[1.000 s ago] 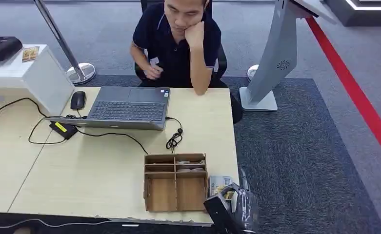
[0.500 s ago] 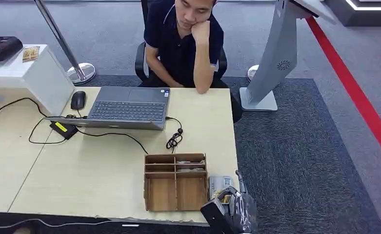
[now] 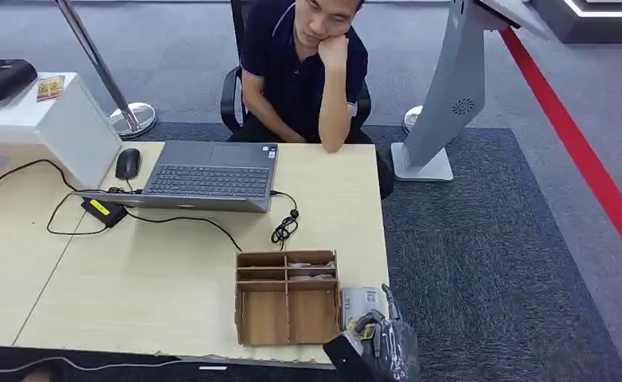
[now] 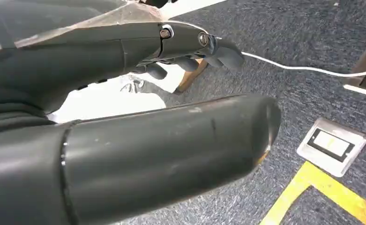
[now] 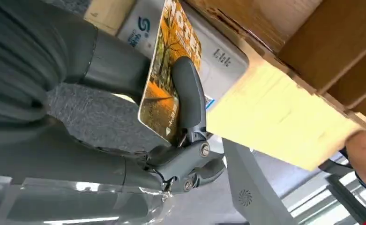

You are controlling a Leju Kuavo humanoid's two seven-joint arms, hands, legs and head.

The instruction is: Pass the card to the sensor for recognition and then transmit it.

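Right robot hand (image 5: 171, 122): your right robot hand pinched the card (image 5: 164, 79) between thumb and fingers, just above the white sensor (image 3: 361, 301) at the table (image 3: 132, 286) corner beside the wooden organizer (image 3: 287, 296) | Left robot hand (image 4: 181, 51): hung over carpet; fingers extended, holding nothing | Person (image 3: 303, 68): sat behind the laptop (image 3: 208, 175)
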